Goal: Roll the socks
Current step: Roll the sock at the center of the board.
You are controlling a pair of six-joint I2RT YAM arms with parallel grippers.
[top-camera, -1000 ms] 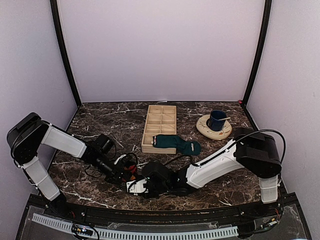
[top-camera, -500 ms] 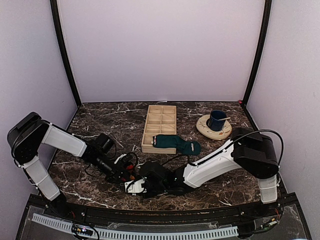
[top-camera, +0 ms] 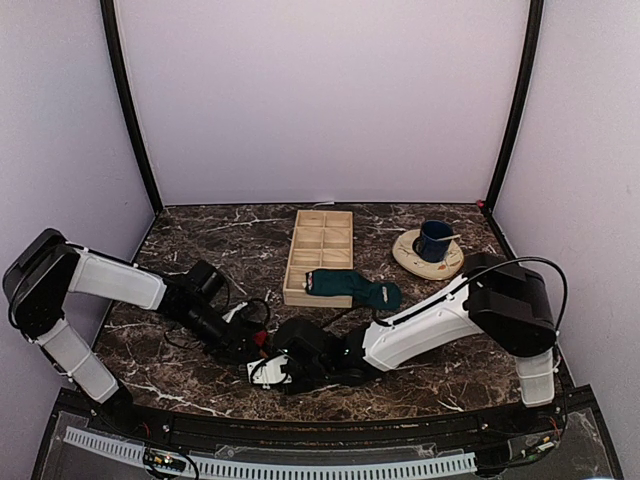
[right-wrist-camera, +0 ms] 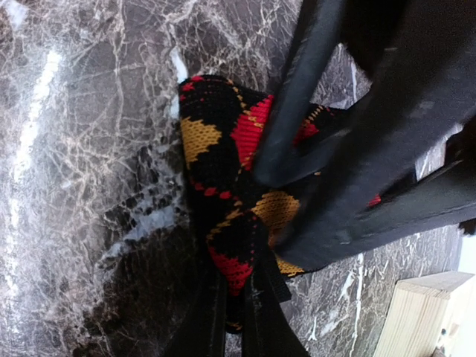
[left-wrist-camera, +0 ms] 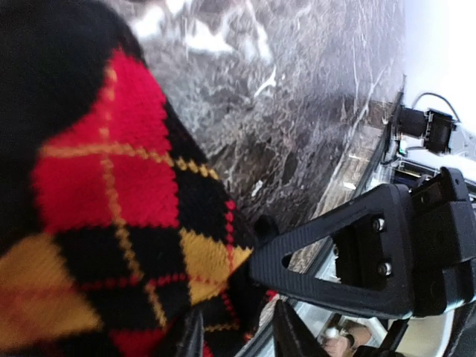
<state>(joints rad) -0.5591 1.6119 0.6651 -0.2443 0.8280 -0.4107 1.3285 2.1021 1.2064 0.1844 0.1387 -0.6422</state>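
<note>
The black argyle sock (right-wrist-camera: pixel 216 149), with red and orange diamonds, lies bunched on the marble table near its front edge. My right gripper (right-wrist-camera: pixel 236 277) is shut on a fold of it, with red fabric pinched between the fingers. My left gripper (left-wrist-camera: pixel 238 318) is open, and the sock's edge (left-wrist-camera: pixel 111 193) lies between its spread fingers. The left fingers (right-wrist-camera: pixel 297 111) cross over the sock in the right wrist view. From above, both grippers (top-camera: pixel 252 345) (top-camera: pixel 263 369) meet at the sock (top-camera: pixel 262 338). The teal sock (top-camera: pixel 352 287) lies partly on the tray's front end.
A wooden compartment tray (top-camera: pixel 320 255) stands at the table's middle back; its corner (right-wrist-camera: pixel 416 312) shows in the right wrist view. A dark blue mug (top-camera: pixel 435 240) sits on a round plate (top-camera: pixel 410 258) at the back right. Cables trail near the left gripper.
My left gripper has opened and let go of the argyle sock. My right gripper has closed on a fold of it and shifted slightly left.
</note>
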